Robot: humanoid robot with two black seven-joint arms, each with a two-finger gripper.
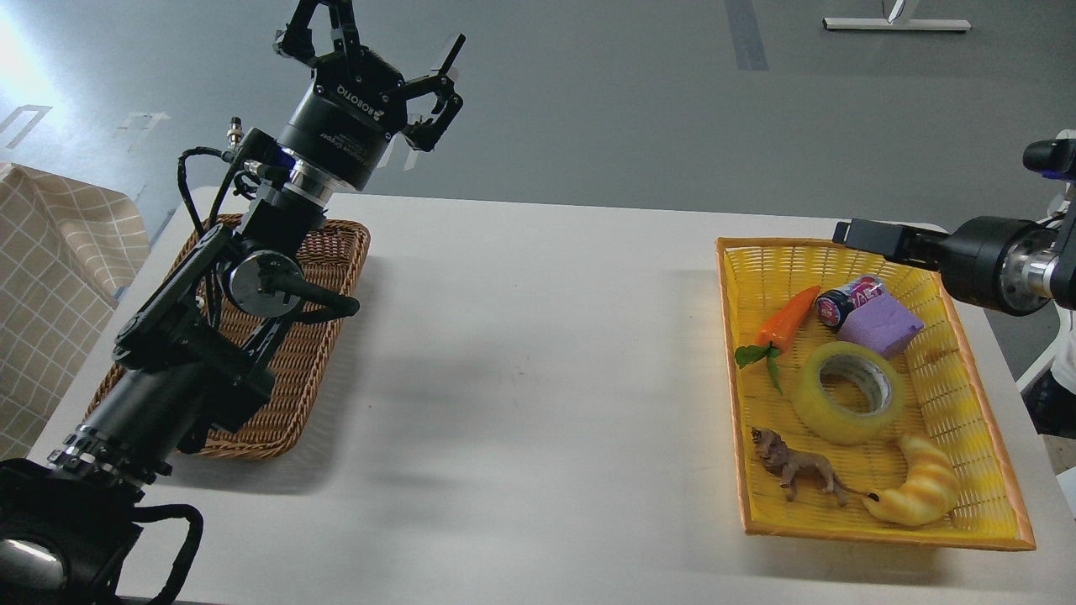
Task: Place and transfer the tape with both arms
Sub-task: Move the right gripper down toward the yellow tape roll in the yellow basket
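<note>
The tape (817,410), a wide translucent yellow roll with a grey-white core, lies flat in the middle of the yellow basket (728,336) at the right. My left gripper (382,42) is open and empty, raised high above the far end of the brown wicker basket (324,344) at the left. My right gripper (851,232) reaches in from the right, just above the yellow basket's far rim, up and to the right of the tape and apart from it. Its fingers look like one dark bar, so I cannot tell them apart.
The yellow basket also holds an orange carrot toy (786,319), a small dark can (845,304), a purple block (881,328), a lion figure (799,469) and a yellow croissant toy (920,487). A checked cloth (50,277) hangs at the far left. The white table (538,353) lies between the baskets.
</note>
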